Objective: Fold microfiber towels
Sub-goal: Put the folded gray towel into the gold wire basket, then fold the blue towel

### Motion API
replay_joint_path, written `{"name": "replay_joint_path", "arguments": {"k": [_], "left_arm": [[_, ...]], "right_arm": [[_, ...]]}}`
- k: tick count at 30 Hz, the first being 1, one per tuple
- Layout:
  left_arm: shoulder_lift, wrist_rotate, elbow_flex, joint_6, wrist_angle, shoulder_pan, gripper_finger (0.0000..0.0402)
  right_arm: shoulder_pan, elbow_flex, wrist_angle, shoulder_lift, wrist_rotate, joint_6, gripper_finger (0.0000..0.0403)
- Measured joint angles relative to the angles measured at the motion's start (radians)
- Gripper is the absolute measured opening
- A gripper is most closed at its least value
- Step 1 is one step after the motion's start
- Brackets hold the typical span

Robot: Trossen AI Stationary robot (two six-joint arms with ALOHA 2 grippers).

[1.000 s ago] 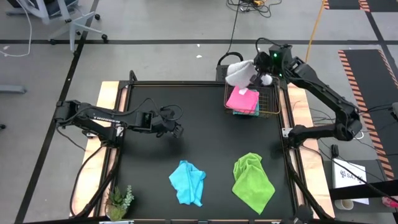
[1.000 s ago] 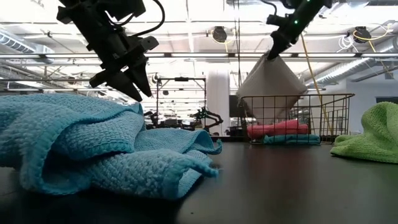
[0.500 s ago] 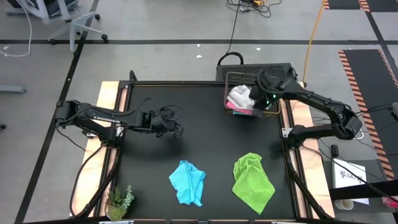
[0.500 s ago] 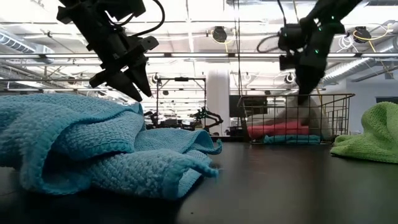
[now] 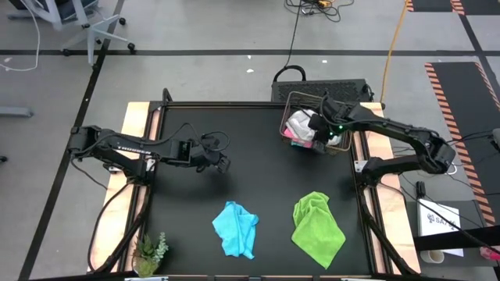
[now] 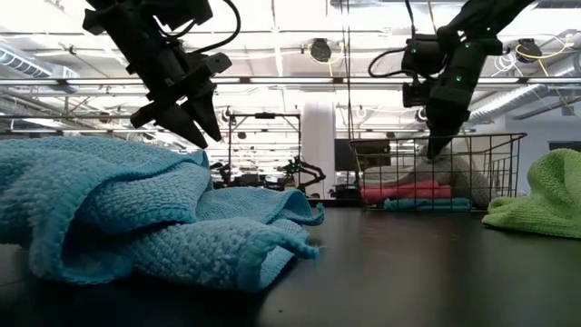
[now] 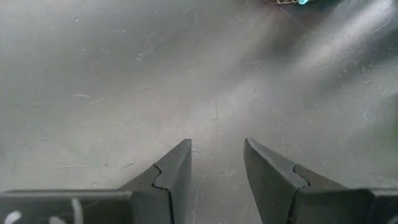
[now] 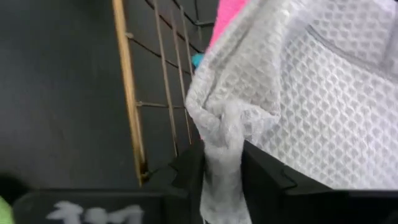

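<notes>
The white-grey towel [image 5: 300, 123] lies in the wire basket [image 5: 337, 145] at the far right of the counter [image 5: 258, 187], on top of the pink towel [image 6: 406, 191]; it looks soft, light and limp, so I think it is best taken by a corner or an edge. A fold of it is between the jaws of the right gripper [image 8: 222, 163], which are partly apart and seem to be letting go; a second ago this gripper held the towel high above the basket. The blue towel [image 5: 236, 229] and the lime green towel [image 5: 317, 227] lie crumpled at the near side as before, and the left gripper [image 7: 216, 168] hovers over bare counter with jaws open and empty.
</notes>
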Motion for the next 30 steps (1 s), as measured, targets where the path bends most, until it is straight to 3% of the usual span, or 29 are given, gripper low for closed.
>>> {"name": "replay_joint_path", "arguments": {"k": [9, 21, 26, 30], "left_arm": [[0.000, 0.000, 0.000, 0.000, 0.000, 0.000, 0.0149], [0.000, 0.000, 0.000, 0.001, 0.000, 0.000, 0.0149], [0.000, 0.000, 0.000, 0.002, 0.000, 0.000, 0.0149], [0.000, 0.000, 0.000, 0.002, 0.000, 0.000, 0.0149]], "right_arm": [[0.062, 0.000, 0.023, -0.026, 0.010, 0.003, 0.0141], [0.052, 0.001, 0.041, -0.208, 0.121, -0.003, 0.0150], [0.048, 0.001, 0.023, -0.198, 0.159, 0.002, 0.0128], [0.048, 0.001, 0.033, -0.174, 0.163, 0.002, 0.0079]]}}
